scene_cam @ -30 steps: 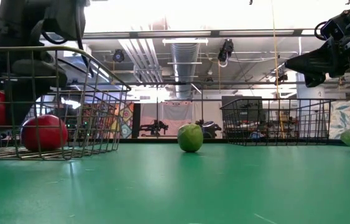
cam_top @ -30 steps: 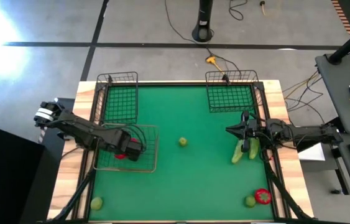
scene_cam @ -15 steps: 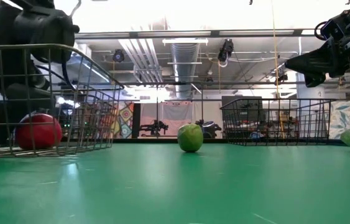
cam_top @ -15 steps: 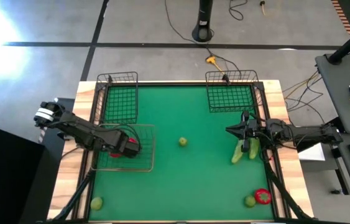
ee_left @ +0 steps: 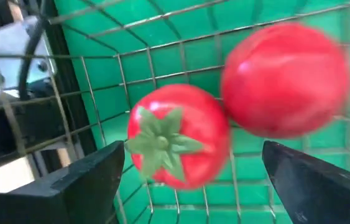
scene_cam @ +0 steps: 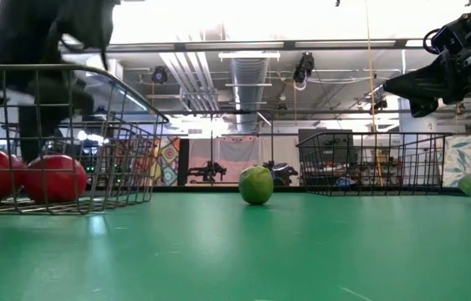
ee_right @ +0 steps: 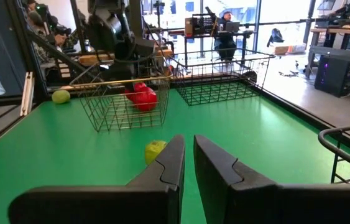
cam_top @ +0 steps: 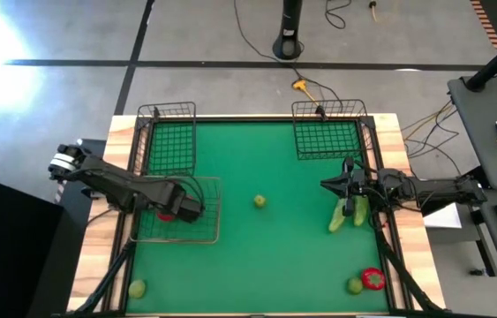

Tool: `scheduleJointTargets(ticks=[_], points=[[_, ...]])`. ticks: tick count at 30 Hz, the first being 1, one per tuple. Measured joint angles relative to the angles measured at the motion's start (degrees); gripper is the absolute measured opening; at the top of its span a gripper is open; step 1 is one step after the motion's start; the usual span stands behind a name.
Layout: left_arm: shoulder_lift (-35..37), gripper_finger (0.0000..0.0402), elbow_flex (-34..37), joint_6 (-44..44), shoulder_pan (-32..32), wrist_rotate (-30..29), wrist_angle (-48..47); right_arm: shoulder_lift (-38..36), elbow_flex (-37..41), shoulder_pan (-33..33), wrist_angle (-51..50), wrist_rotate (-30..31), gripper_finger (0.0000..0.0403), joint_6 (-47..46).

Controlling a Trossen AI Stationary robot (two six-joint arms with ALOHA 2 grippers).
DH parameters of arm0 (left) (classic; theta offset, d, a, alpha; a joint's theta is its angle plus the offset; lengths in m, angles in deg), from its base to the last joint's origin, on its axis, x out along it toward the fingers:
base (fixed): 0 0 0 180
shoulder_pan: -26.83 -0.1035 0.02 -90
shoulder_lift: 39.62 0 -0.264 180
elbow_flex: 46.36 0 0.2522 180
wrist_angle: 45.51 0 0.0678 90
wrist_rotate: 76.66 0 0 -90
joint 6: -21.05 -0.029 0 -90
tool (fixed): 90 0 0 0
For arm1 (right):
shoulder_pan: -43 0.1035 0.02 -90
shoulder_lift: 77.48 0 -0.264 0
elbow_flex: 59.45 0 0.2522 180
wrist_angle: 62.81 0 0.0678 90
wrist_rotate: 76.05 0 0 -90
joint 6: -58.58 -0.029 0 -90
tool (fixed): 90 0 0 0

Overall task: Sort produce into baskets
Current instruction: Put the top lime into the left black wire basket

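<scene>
Currently the left gripper hangs inside the wide grey-wire basket, fingers spread, above two round red tomatoes lying free on its floor, apparently just delivered. Right gripper, fingers nearly pressed together, empty, waits over the green cucumbers near the table's right edge.

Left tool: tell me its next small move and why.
Probably lift straight up out of the grey-wire basket. The left tool is open, and both red tomatoes lie free on the basket floor between its fingers, so nothing is left to release there.
</scene>
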Motion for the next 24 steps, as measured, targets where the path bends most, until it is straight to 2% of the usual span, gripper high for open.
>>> scheduleJointTargets(ticks=[5, 9, 12, 16, 18, 24], points=[[0.0, 0.0363, -9.5, -0.9, 1.1, -4.9, -10.1, 0.0, 0.0, 0.0, 0.0, 0.0, 0.0029, 0.0], [0.0, 0.0363, -16.4, 0.2, 3.5, -12.8, -13.3, 0.0, 0.0, 0.0, 0.0, 0.0, 0.0029, 0.0], [-0.1, 0.0363, -19.7, -2.0, 6.9, -21.8, -9.6, 0.0, 0.0, 0.0, 0.0, 0.0, 0.0029, 0.0], [-1.1, 0.0362, -20.8, -13.8, 13.9, -34.9, 2.0, 0.0, 0.0, 0.0, 0.0, 0.0, 0.0029, 0.0], [-1.7, 0.0361, -20.8, -17.1, 16.5, -39.1, 6.4, 0.0, 0.0, 0.0, 0.0, 0.0, 0.0029, 0.0], [-5.0, 0.0361, -20.7, -19.7, 20.7, -50.1, 12.1, 0.0, 0.0, 0.0, 0.0, 0.0, 0.0029, 0.0]])
